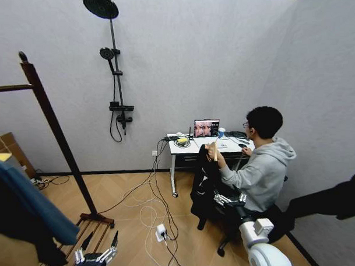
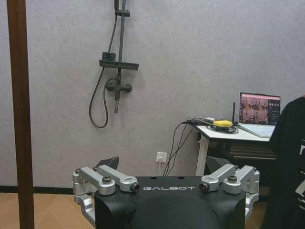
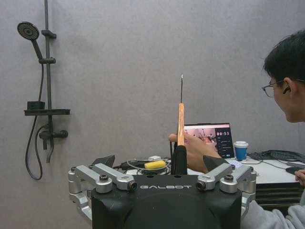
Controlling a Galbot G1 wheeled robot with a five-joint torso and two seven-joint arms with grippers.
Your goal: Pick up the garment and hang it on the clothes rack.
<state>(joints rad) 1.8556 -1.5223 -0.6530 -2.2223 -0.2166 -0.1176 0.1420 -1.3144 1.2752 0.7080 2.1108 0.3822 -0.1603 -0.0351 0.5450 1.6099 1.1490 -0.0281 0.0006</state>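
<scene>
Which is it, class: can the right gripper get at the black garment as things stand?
Probably yes: the right gripper sits right by the garment, with nothing between them, though a person's hand holds its hanger.

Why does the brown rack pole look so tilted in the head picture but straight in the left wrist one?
Head view: the wide lens bends things near the edges, so the clothes rack post leans and the shower pipe slants. Left wrist view: both stand straight.

Garment: black jacket on a pale wooden hanger, hanging upright just in front of the desk. Clothes rack: dark reddish-brown, knob-topped post tilted in view, well left of the desk.
</scene>
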